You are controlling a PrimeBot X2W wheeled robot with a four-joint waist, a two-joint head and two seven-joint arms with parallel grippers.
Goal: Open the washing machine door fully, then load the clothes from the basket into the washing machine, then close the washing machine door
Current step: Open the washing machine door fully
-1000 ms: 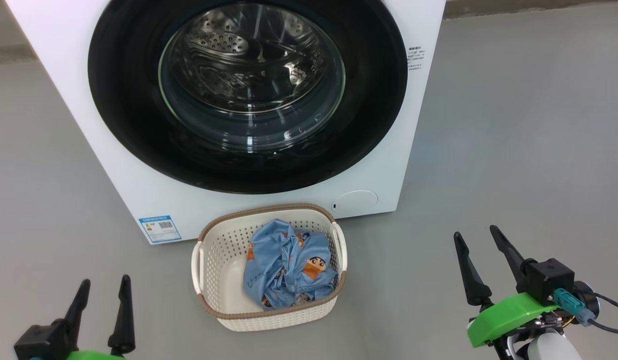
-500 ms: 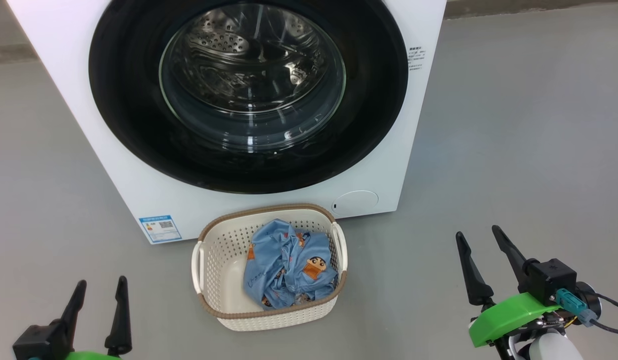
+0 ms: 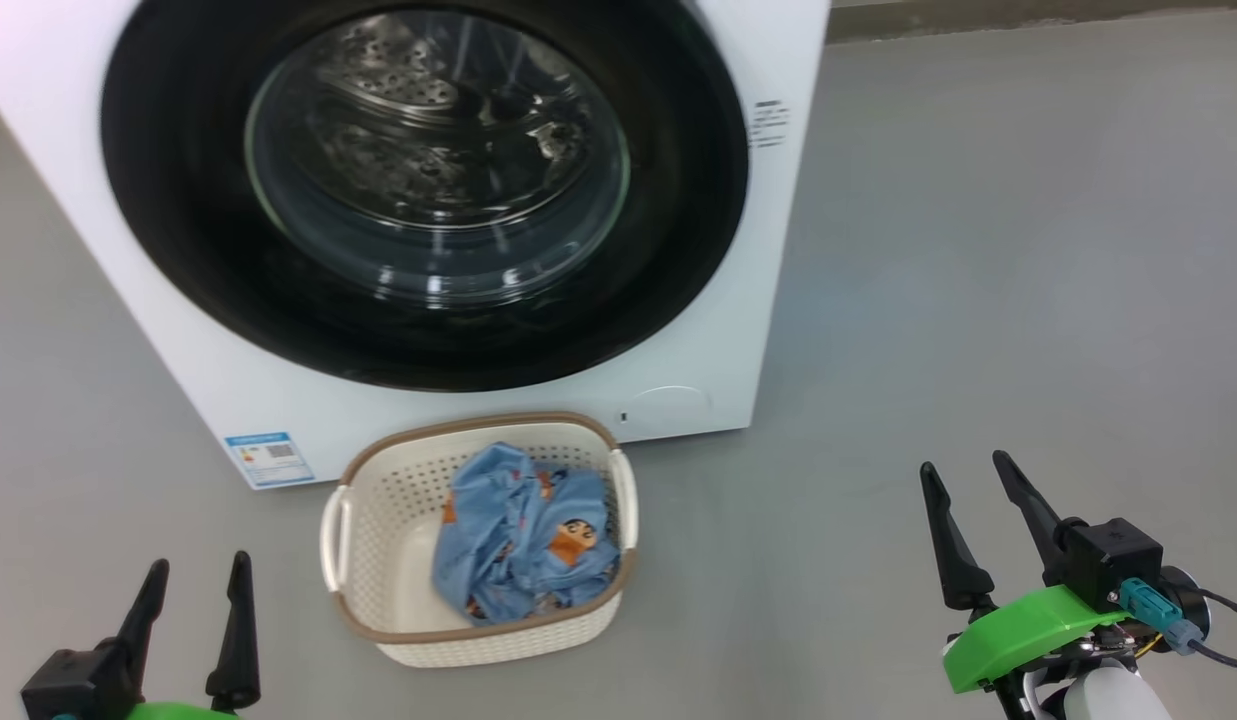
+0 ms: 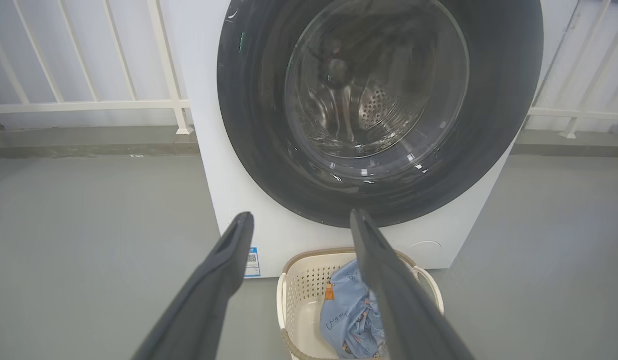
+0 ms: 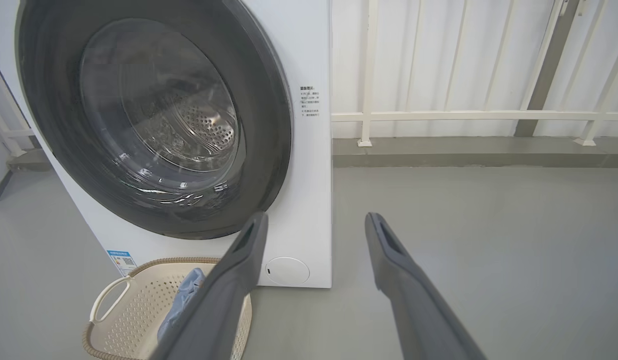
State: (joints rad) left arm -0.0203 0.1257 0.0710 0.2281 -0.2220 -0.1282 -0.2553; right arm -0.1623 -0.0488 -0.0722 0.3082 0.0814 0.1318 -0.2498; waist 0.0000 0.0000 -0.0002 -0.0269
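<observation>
The white washing machine [image 3: 738, 330] stands ahead with its glossy black round door [image 3: 678, 200] shut flat against the front; the steel drum shows through the glass. On the floor just in front sits the cream basket [image 3: 378, 500], holding the light blue cartoon-print clothes [image 3: 523, 540] in its right half. My left gripper [image 3: 200, 560] hovers open and empty, low at the basket's left. My right gripper [image 3: 963, 462] is open and empty, well to the basket's right. The left wrist view shows the gripper [image 4: 302, 214] facing the door [image 4: 259, 100], above the basket [image 4: 299, 295].
A small round service flap [image 3: 668, 410] and a blue energy sticker [image 3: 268, 455] mark the machine's lower front. Behind the machine, a white railing [image 5: 438, 116] stands on a low grey kerb [image 5: 463, 152]. Bare grey floor [image 3: 978, 250] spreads to the right.
The whole head picture has shifted left, so the camera has moved sideways to the right. Both grippers stay open and almost in place. Door, basket and clothes are unmoved.
</observation>
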